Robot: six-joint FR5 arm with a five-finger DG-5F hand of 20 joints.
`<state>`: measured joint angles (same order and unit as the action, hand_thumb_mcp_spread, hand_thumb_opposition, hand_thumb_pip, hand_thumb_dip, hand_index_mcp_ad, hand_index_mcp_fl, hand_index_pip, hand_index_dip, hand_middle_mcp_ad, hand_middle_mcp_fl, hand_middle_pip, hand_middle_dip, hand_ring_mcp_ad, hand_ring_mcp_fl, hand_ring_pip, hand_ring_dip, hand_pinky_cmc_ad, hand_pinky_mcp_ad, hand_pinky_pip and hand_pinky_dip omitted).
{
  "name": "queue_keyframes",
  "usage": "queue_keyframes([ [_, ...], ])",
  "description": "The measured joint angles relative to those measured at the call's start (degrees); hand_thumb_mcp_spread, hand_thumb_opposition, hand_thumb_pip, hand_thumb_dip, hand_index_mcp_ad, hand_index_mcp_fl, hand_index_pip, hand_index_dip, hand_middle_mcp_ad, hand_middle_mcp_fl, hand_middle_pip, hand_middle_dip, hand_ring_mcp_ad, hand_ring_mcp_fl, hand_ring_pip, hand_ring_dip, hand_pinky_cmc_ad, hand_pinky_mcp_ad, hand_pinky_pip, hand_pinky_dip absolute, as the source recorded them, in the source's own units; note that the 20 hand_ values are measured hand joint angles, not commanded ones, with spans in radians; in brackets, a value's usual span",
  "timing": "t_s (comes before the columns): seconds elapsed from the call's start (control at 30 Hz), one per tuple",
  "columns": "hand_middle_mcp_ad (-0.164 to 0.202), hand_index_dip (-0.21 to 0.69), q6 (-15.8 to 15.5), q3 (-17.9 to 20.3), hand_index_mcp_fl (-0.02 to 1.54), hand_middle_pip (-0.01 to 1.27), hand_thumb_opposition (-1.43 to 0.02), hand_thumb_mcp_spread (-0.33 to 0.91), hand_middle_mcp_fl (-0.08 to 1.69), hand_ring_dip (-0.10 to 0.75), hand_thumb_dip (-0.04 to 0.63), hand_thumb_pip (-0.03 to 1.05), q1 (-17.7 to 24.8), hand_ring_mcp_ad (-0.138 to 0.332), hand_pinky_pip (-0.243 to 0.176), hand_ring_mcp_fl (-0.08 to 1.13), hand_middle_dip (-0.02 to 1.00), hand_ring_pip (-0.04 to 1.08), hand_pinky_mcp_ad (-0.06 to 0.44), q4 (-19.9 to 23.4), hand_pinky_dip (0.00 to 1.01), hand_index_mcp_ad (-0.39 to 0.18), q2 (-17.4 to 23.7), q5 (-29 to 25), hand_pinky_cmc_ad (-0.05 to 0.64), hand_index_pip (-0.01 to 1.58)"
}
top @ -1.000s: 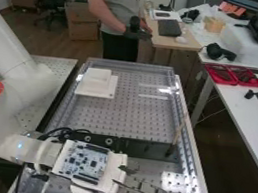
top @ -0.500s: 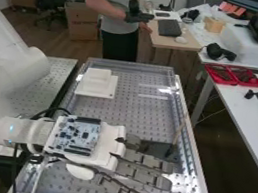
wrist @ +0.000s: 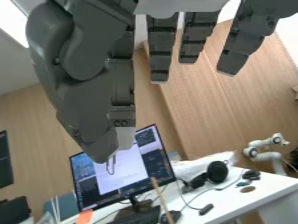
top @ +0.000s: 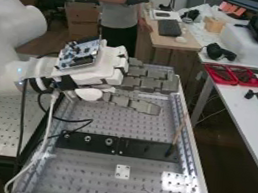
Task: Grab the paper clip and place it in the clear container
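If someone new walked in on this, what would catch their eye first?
Probably the big hand over the bench's far part, an exposed circuit board on its back. Next, the red trays on the white table at the high view's right. Then, in the wrist view, the tiny paper clip pinched at the thumb's tip.

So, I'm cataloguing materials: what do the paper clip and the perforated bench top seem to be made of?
The paper clip looks like smooth metal wire: thin, bent into a loop. The bench top seems satin metal, possibly aluminium: grey, with bright glare.
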<state>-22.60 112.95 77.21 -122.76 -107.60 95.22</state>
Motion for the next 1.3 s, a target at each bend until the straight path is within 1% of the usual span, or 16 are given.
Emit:
queue_keyframes([
  [0.1, 0.051, -0.038, -1.11, 1.47, 0.76, 0.13, -0.94, 0.51, 0.21, 0.086, 0.216, 0.58, 4.01, 0.080, -0.010, 0.02, 0.18, 0.10, 0.260, -0.40, 0.21, -0.185, 2.37, -3.25, 0.342, 1.30],
  [0.13, 0.051, -0.038, -1.30, 1.67, 0.76, 0.13, -0.94, 0.51, 0.21, 0.086, 0.216, 0.58, 4.62, 0.080, -0.010, 0.02, 0.18, 0.10, 0.258, -0.47, 0.21, -0.185, 2.67, -3.80, 0.342, 1.30],
  [0.3, 0.051, -0.042, -3.21, 3.42, 0.76, 0.13, -0.95, 0.50, 0.21, 0.086, 0.220, 0.58, 10.91, 0.080, -0.012, 0.02, 0.18, 0.10, 0.258, -0.67, 0.21, -0.185, 5.18, -9.61, 0.342, 1.30],
  [0.33, 0.051, -0.038, -3.39, 3.57, 0.76, 0.13, -0.94, 0.50, 0.21, 0.086, 0.220, 0.58, 11.56, 0.080, -0.012, 0.02, 0.18, 0.10, 0.258, -0.64, 0.21, -0.185, 5.38, -10.22, 0.342, 1.30],
  [0.4, 0.051, -0.038, -4.13, 4.18, 0.76, 0.13, -0.94, 0.50, 0.21, 0.086, 0.220, 0.58, 14.47, 0.080, -0.012, 0.02, 0.18, 0.10, 0.258, -0.41, 0.21, -0.187, 6.12, -12.84, 0.342, 1.30],
  [0.43, 0.051, -0.038, -4.26, 4.27, 0.76, 0.13, -0.94, 0.50, 0.21, 0.086, 0.220, 0.58, 15.03, 0.080, -0.010, 0.02, 0.18, 0.10, 0.258, -0.36, 0.21, -0.187, 6.23, -13.34, 0.342, 1.30],
  [0.5, 0.051, -0.038, -4.82, 4.59, 0.76, 0.13, -0.94, 0.50, 0.21, 0.086, 0.220, 0.58, 17.87, 0.080, -0.012, 0.02, 0.18, 0.10, 0.262, -0.17, 0.21, -0.187, 6.62, -15.96, 0.342, 1.30],
  [0.63, 0.051, -0.038, -5.35, 4.46, 0.76, 0.13, -0.95, 0.51, 0.21, 0.086, 0.220, 0.58, 21.84, 0.084, -0.012, 0.02, 0.18, 0.10, 0.262, -0.11, 0.21, -0.183, 6.56, -19.40, 0.342, 1.29],
  [0.7, 0.051, -0.042, -5.59, 3.52, 0.77, 0.13, -0.95, 0.51, 0.21, 0.086, 0.216, 0.58, 24.01, 0.080, -0.012, 0.02, 0.18, 0.10, 0.262, -0.93, 0.21, -0.183, 5.95, -20.84, 0.342, 1.28],
  [0.73, 0.051, -0.044, -5.68, 3.19, 0.77, 0.13, -0.95, 0.51, 0.21, 0.086, 0.216, 0.58, 24.37, 0.080, -0.012, 0.02, 0.18, 0.10, 0.262, -1.27, 0.21, -0.183, 5.76, -21.04, 0.346, 1.27],
  [0.83, 0.051, -0.037, -6.22, 0.86, 0.77, 0.13, -0.95, 0.51, 0.21, 0.086, 0.220, 0.58, 25.83, 0.080, -0.012, 0.02, 0.18, 0.10, 0.262, -3.99, 0.21, -0.183, 4.31, -21.75, 0.346, 1.28],
  [0.9, 0.051, -0.037, -6.78, -1.15, 0.77, 0.13, -0.95, 0.50, 0.21, 0.086, 0.220, 0.58, 26.76, 0.080, -0.012, 0.02, 0.18, 0.10, 0.258, -6.68, 0.21, -0.183, 2.90, -22.06, 0.342, 1.28],
  [1.07, 0.051, -0.024, -8.54, -4.79, 0.78, 0.13, -0.95, 0.51, 0.21, 0.086, 0.220, 0.58, 28.07, 0.080, -0.012, 0.02, 0.18, 0.10, 0.262, -11.92, 0.21, -0.176, -0.03, -22.49, 0.346, 1.28],
  [1.23, 0.047, -0.024, -9.53, -7.15, 0.78, 0.13, -0.95, 0.51, 0.21, 0.086, 0.220, 0.58, 28.57, 0.080, -0.012, 0.02, 0.18, 0.10, 0.262, -14.76, 0.21, -0.176, -2.43, -22.87, 0.346, 1.26],
  [1.3, 0.051, -0.024, -9.59, -8.58, 0.78, 0.13, -0.95, 0.51, 0.21, 0.086, 0.216, 0.58, 28.68, 0.080, -0.012, 0.02, 0.18, 0.10, 0.262, -16.25, 0.21, -0.176, -4.01, -23.05, 0.342, 1.26],
])
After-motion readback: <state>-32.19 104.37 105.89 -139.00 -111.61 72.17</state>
